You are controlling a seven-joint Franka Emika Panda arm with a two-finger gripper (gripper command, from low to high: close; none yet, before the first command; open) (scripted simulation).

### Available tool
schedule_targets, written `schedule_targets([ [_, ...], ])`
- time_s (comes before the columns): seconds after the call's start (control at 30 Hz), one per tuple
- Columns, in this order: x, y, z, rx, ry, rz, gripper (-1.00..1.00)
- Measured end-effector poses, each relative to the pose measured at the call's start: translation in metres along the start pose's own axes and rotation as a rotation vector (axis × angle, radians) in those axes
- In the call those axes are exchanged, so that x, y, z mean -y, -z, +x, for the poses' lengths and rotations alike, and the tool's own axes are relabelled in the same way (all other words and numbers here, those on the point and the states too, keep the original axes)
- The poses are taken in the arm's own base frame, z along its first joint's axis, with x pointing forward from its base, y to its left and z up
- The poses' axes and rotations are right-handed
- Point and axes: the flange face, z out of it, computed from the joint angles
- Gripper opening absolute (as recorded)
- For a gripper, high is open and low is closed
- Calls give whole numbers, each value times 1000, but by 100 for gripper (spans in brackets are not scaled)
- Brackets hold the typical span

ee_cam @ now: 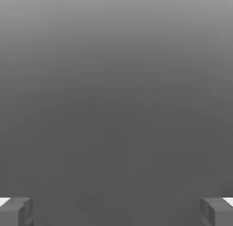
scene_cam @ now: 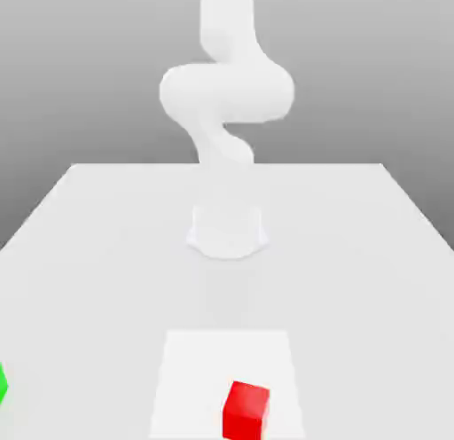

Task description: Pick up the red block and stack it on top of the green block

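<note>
**A:** Looking at the near edge first: red block (scene_cam: 246, 411), plain glossy cube, lower middle of the exterior frame, sitting on a paler square patch (scene_cam: 204, 358) of the white table (scene_cam: 89, 252).

**B:** And green?

**A:** Green block (scene_cam: 3, 383) is just a sliver at the lower left edge, well apart from red. Lots of bare tabletop between them.

**B:** Gripper (ee_cam: 116, 211)?

**A:** Fingers (ee_cam: 16, 211) spread wide, nothing held. Arm (scene_cam: 226, 92) curls up at the upper middle, far back.

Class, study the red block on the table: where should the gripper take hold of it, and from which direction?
Probably from above, closing on two opposite vertical faces of the red block. It sits flat on the table with open space around it; the green block lies far off.
</note>
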Motion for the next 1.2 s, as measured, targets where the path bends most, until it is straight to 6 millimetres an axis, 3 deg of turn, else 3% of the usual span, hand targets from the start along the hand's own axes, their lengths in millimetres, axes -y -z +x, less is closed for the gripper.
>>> schedule_targets([
  [0.17,-4,-99,-11,127,229,-72,0],
  [0.33,-19,-191,-37,263,450,-117,0],
  [0.5,-44,-275,-75,412,667,-137,0],
  [0.7,-87,-360,-137,603,923,-124,0],
  [0.83,-123,-407,-183,735,1081,-95,0],
  [1.0,-154,-457,-221,765,1116,-85,0],
  [1.03,-158,-462,-225,766,1116,-85,-100],
  [1.2,-158,-462,-225,769,1116,-85,-100],
])
